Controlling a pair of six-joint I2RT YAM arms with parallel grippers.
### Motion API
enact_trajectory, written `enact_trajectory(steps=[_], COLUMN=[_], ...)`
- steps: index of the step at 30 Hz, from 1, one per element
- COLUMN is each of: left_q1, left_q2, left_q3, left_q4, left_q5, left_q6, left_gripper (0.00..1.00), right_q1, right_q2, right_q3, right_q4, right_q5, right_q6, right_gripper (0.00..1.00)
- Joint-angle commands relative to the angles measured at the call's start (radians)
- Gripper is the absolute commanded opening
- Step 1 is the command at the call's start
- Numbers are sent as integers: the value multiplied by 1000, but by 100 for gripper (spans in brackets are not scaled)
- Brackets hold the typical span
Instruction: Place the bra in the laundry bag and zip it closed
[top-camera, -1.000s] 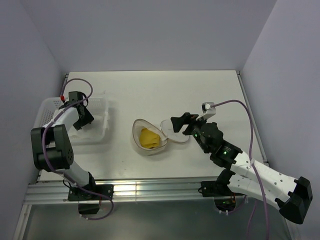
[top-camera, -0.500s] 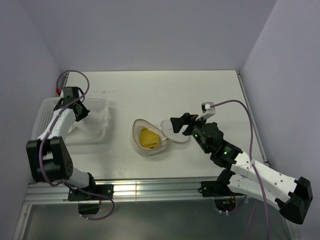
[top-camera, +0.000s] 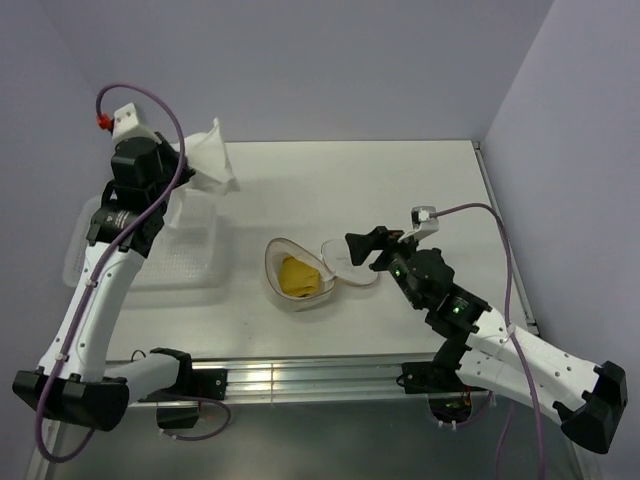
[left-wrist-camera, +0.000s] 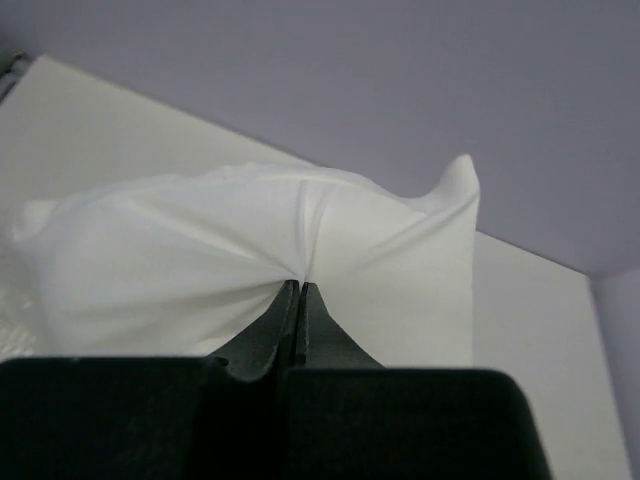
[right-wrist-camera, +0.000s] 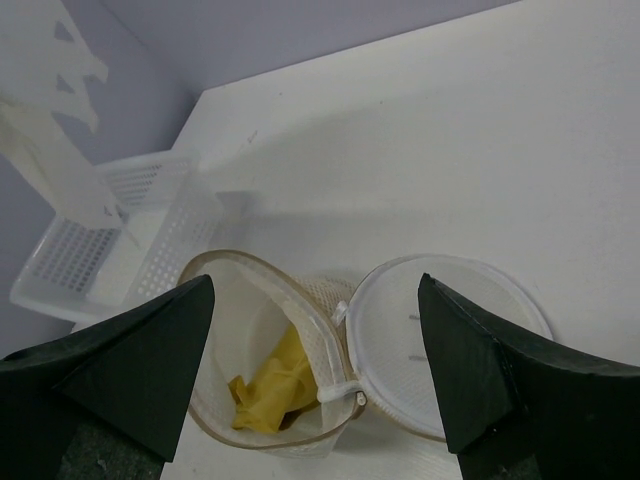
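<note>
The laundry bag (top-camera: 272, 265) sits open on the table (top-camera: 400, 180), its brownish zipper rim gaping upward, and the mustard-yellow bra (top-camera: 298, 276) lies crumpled inside it, down against the mesh floor. The bag's round lid (right-wrist-camera: 450, 345) is flopped out flat on the table, touching the bag's right side, with small dark marks on its face. The right claw (right-wrist-camera: 315, 285) hangs above the bag's right edge and the lid, its two fingers spread wide with nothing between them. Well to the left of the bag and farther back, the left claw (left-wrist-camera: 300, 300) is up in the air with its fingers pinched fully together on a fold of thin white cloth (left-wrist-camera: 200, 250), which bunches at the grip and fans out beyond it. Below that claw, to the left of the bag, a white perforated basket (top-camera: 185, 272) rests on the table.
</note>
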Motion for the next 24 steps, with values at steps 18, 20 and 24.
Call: enact_trajectory(steps=[18, 20, 24], left_q1=[-566, -578, -583], left_q2=[1000, 1074, 996], left_q3=[964, 984, 842], left_q4=[225, 202, 226], left_q5=[212, 246, 257], left_q6=[135, 104, 81], left_gripper=[44, 79, 83], right_q1=[-7, -7, -7], right_q2=[-344, -361, -310], right_q3=[-77, -74, -60], right_q4=[3, -9, -59], right_q5=[198, 219, 265], right_q6=[-10, -25, -33], right_gripper=[86, 85, 84])
